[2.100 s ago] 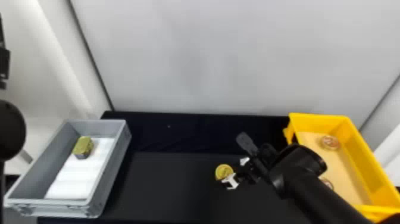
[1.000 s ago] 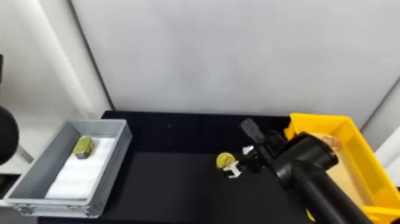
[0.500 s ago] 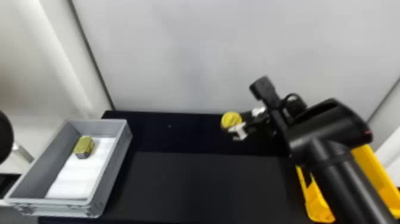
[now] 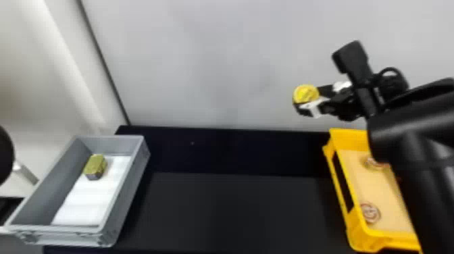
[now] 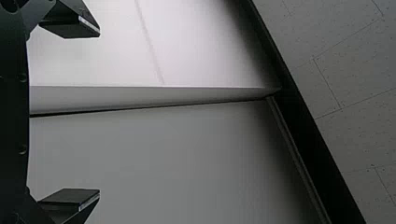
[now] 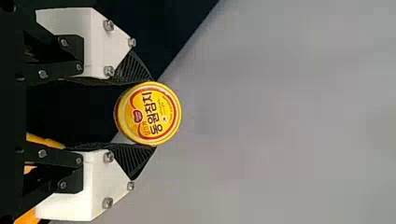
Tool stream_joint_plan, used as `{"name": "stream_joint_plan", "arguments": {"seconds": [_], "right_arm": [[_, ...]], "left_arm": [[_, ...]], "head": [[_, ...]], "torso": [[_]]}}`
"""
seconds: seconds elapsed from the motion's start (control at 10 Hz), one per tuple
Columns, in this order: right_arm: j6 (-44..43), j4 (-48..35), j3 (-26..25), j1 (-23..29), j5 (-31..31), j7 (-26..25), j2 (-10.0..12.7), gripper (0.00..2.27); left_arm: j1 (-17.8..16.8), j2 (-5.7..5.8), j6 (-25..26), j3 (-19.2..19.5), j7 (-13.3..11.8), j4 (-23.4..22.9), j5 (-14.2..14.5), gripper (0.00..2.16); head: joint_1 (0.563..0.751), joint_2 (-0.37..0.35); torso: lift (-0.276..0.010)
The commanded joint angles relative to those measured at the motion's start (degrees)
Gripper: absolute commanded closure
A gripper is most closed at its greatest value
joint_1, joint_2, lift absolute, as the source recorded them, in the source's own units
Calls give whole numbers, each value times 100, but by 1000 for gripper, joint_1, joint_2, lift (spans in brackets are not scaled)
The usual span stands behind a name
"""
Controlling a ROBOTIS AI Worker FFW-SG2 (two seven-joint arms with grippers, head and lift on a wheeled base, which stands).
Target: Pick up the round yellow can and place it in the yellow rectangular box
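My right gripper (image 4: 312, 101) is raised above the table's back right part in the head view, shut on the round yellow can (image 4: 305, 94). The right wrist view has the can (image 6: 149, 114) pinched by its sides between the fingertips of my right gripper (image 6: 150, 113), lid facing the camera. Lower and to the right of it, the yellow rectangular box (image 4: 343, 184) stands on the table, partly hidden behind the right arm. The left arm is parked at the head view's left edge; its gripper (image 5: 98, 113) is open with nothing between the fingers.
Two round cans (image 4: 370, 213) lie in the yellow box. A grey box (image 4: 126, 189) on the left holds a white liner and a gold-coloured block-shaped can (image 4: 95, 166). The black table (image 4: 229, 209) spans between the boxes, with a pale wall (image 4: 209, 67) behind.
The right gripper has lifted the yellow can off the table and carried it up, back and to the right. The right arm now uncovers more of the yellow box's inside.
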Motion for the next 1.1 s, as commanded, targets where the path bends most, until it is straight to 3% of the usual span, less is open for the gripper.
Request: {"name": "stream_joint_plan", "arguments": {"seconds": [0.0, 0.6, 1.0], "right_arm": [[64, -227, -336, 18, 275, -1, -156, 699], [187, -508, -1189, 176, 732, -19, -516, 699], [-94, 2, -1927, 378, 706, -133, -552, 699]], "left_arm": [[-8, 26, 92, 8, 3, -53, 0, 76], [-26, 35, 180, 26, -14, -97, -9, 75], [-43, 35, 198, 17, -23, -97, -9, 75]], "head": [[694, 54], [694, 54], [694, 54]], "torso": [[-3], [-3], [-3]]}}
